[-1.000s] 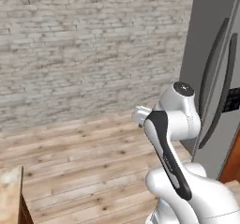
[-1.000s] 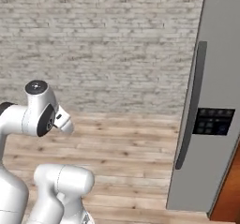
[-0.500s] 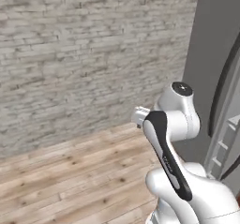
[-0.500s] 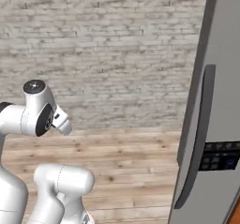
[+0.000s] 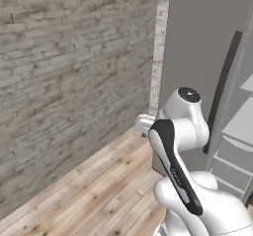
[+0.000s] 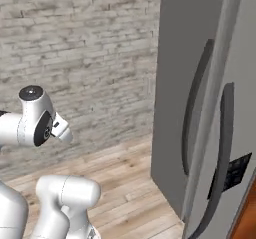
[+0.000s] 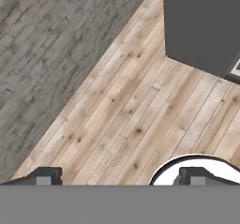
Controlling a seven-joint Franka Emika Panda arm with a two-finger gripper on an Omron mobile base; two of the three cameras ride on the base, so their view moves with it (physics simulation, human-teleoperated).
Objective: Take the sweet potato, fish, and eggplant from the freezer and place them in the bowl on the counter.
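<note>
Nearest, the gripper point(image 7: 119, 176) hangs released and empty, fingertips wide apart, facing down at the plank floor point(image 7: 136, 120). Beyond the folded arm point(image 5: 180, 131) stands the freezer point(image 6: 200, 83) with its dark handle point(image 6: 192, 103) (left base view shows shelves past the door edge, so it may be ajar). Risk: the elbow could clip the door if the base closes in.

A grey brick wall point(image 5: 69, 67) with pale mortar lines runs across the back of the room and meets a light wooden plank floor point(image 5: 104, 195). In the hand view the floor point(image 7: 140, 115) shows knots and long seams, with the wall point(image 7: 51, 45) rising along its edge.
</note>
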